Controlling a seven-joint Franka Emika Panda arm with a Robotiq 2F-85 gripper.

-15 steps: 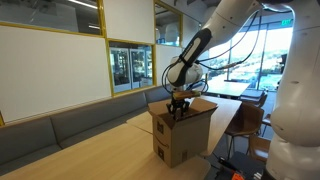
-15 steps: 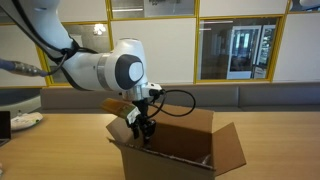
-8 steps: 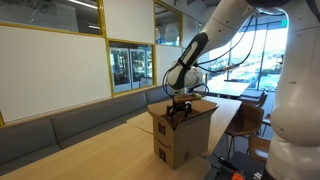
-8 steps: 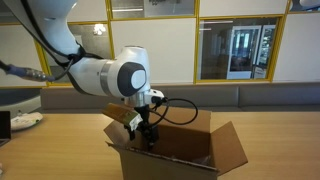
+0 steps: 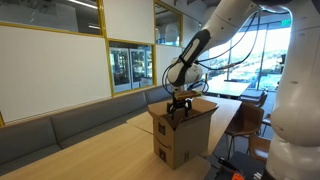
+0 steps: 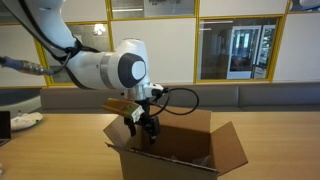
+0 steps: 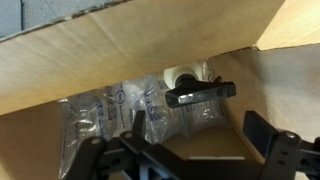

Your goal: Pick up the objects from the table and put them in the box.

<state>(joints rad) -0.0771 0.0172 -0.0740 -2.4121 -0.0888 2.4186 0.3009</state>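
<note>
The brown cardboard box point(image 5: 180, 138) stands on the pale wood table point(image 5: 100, 155) with its flaps up, seen in both exterior views. My gripper point(image 5: 178, 108) hangs open just inside the mouth of the box point(image 6: 195, 152), empty. In the wrist view my gripper point(image 7: 200, 135) has its jaws spread wide above the box floor. Down there lie clear plastic bags point(image 7: 105, 112), a black bar-shaped object point(image 7: 200, 95) and a small white round thing point(image 7: 183, 75). The cardboard wall point(image 7: 120, 45) rises behind them.
A grey bench point(image 5: 70, 125) runs along the white panelled wall behind the table. Chairs and other tables point(image 5: 245, 110) stand beyond the box. A white object point(image 6: 25, 120) lies on the table point(image 6: 60, 140) at the far left.
The jaws have spread wider over the box. The arm has dipped slightly and come back up to about the same height.
</note>
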